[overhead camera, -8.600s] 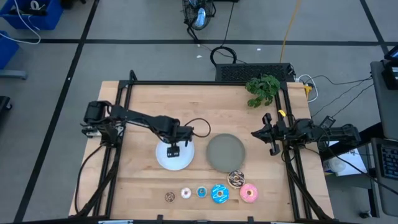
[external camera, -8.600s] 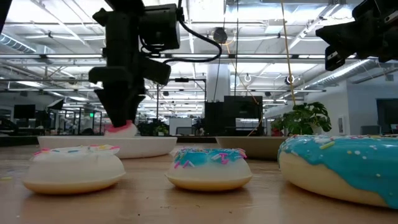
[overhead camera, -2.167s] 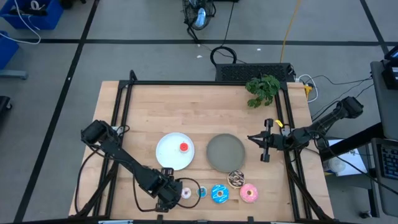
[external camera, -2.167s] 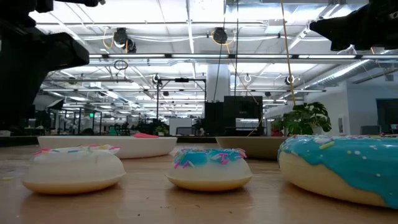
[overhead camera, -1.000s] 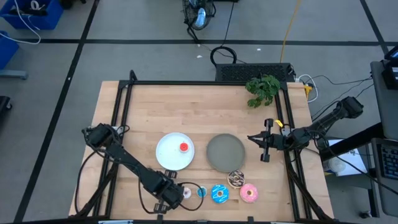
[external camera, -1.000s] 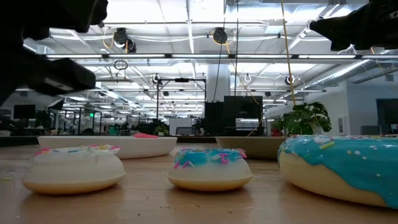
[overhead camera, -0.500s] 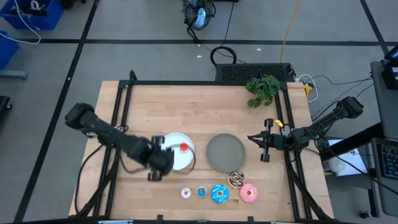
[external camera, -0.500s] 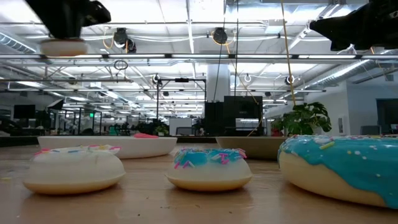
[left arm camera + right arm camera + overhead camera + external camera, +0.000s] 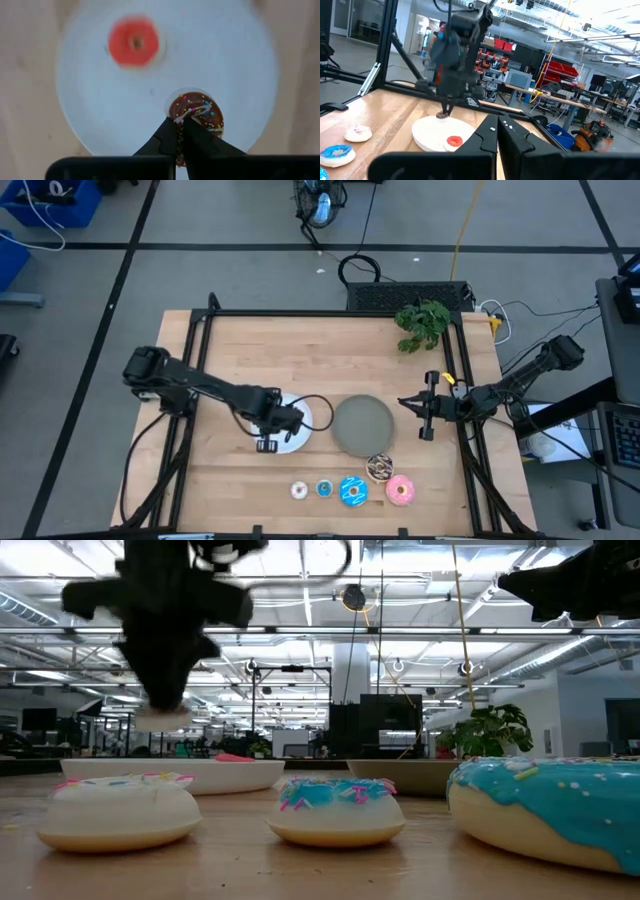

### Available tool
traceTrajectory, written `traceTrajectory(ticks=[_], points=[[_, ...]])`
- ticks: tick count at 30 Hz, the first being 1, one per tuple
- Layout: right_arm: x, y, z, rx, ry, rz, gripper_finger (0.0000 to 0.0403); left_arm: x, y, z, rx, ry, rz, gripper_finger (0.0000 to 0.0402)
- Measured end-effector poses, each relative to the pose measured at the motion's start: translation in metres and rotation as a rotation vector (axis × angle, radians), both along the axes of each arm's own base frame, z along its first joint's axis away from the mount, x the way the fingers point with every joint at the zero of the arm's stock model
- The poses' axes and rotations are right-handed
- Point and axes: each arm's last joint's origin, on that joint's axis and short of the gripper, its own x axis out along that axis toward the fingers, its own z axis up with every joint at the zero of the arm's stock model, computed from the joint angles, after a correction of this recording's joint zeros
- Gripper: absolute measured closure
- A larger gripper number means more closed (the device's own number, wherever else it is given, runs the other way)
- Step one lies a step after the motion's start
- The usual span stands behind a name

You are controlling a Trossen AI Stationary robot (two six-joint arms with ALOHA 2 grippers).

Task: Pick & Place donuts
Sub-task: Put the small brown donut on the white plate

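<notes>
My left gripper [image 9: 283, 420] hangs over the white plate [image 9: 303, 438], shut on a tiny brown sprinkled donut [image 9: 196, 114]. A tiny red donut [image 9: 133, 41] lies flat on that plate. Along the table's near edge sit the cream [image 9: 298, 491], tiny blue [image 9: 324, 489], blue sprinkled [image 9: 353, 491], chocolate sprinkled [image 9: 379, 467] and pink [image 9: 400, 490] donuts. The grey plate [image 9: 362, 425] stands beside the white one. My right gripper [image 9: 428, 418] waits shut at the table's right edge. My left gripper pinches one side of the brown donut's ring [image 9: 182, 120] between its two fingertips [image 9: 170, 134]. The fingers come from above, pointing down. The donut stays level, icing up, a little above the white plate [image 9: 170, 775] and clear of it.
A green plant [image 9: 423, 322] sits at the far right corner. The dark frame rails [image 9: 195, 360] run along the table's left, far and right sides. Bare wood lies between the plates and the far rail.
My left gripper has lifted the brown donut from the row at the near edge. It has carried the donut up and toward the far edge, over the white plate, then come down toward the plate. It has gone from open to shut on the donut.
</notes>
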Motion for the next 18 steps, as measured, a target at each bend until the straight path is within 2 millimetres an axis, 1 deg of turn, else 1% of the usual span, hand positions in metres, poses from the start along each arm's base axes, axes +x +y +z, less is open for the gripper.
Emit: traceTrajectory(ticks=[4,10,15,18], points=[[0.0,0.0,0.0,0.0,-0.001,0.0,0.0403,0.002,0.015,-0.013,0.008,0.021,0.058,0.039],[0.0,0.0,0.0,0.002,-0.003,0.0,0.0403,-0.003,0.032,-0.029,-0.006,0.036,0.106,0.0371],[0.0,0.0,0.0,0.002,-0.003,0.0,0.0403,-0.009,0.038,-0.044,-0.024,0.04,0.162,0.0367],[0.0,0.0,0.0,0.0,0.0,0.001,0.0403,-0.008,0.04,-0.042,-0.025,0.038,0.194,0.0349]])
